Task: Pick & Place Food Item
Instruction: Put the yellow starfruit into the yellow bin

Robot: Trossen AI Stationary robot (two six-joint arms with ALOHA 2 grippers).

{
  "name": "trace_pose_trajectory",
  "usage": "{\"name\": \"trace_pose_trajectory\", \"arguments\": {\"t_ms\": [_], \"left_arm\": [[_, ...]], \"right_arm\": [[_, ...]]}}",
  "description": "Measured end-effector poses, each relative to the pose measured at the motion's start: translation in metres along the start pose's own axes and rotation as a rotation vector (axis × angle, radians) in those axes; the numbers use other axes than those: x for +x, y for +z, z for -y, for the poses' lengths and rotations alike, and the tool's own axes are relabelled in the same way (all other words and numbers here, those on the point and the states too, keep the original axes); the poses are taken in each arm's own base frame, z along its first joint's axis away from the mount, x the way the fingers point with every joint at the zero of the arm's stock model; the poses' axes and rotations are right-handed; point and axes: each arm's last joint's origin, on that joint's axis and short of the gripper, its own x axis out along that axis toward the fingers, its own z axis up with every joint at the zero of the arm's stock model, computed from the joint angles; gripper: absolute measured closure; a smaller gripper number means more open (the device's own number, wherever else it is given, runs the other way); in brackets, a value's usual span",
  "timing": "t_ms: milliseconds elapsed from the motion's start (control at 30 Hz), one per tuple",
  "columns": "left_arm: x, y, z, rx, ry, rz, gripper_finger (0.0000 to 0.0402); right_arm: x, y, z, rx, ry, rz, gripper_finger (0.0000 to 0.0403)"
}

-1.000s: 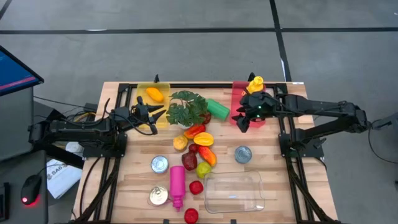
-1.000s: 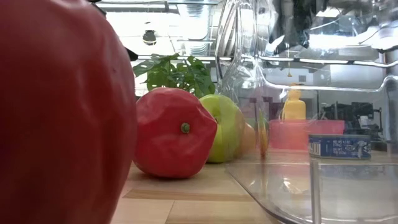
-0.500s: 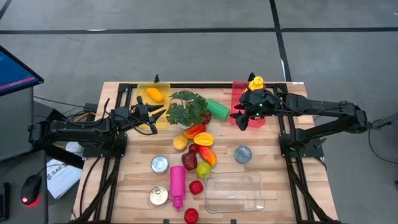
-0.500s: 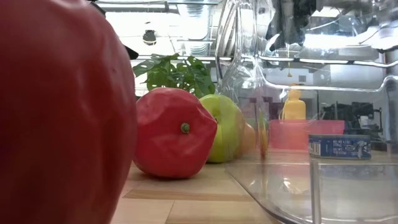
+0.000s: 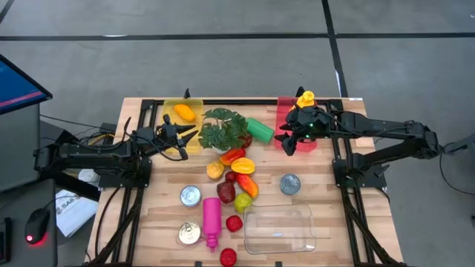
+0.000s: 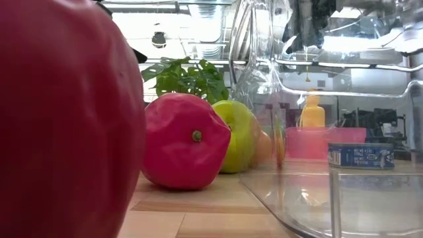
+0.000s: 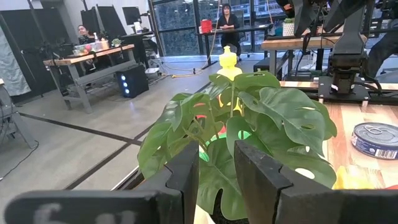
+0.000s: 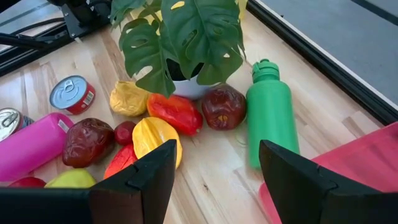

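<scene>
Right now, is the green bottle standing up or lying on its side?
Lying on its side. The green bottle rests flat on the table, cap toward the potted plant.

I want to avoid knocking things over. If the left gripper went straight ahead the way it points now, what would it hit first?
Probably the leafy plant: its leaves fill the line between the left gripper's narrowly parted jaws. Depth is unclear.

The counter point(image 5: 326, 215) was pale planked wood, matt. A clear glossy plastic tub point(image 5: 280, 228) lay on it beside metal tins point(image 5: 289, 184) with shiny lids. The green bottle point(image 8: 271, 112) and pink bottle point(image 5: 211, 219) looked smooth plastic; the fruit point(image 8: 172, 112) waxy.
</scene>
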Motion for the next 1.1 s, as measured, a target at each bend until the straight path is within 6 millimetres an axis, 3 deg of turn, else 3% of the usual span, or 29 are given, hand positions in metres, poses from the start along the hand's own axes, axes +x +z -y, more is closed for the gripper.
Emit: {"name": "trace_pose_trajectory", "arguments": {"t_ms": [833,1100], "left_arm": [[0.0000,0.0000,0.0000,0.000,0.000,0.000,0.0312],[0.0000,0.0000,0.0000,0.000,0.000,0.000,0.0312]], "right_arm": [[0.0000,-0.0004,0.0002,0.000,-0.001,-0.004,0.0179],[-0.0004,-0.0087,0.0032,-0.014,-0.031,-0.090,0.0179]]}}
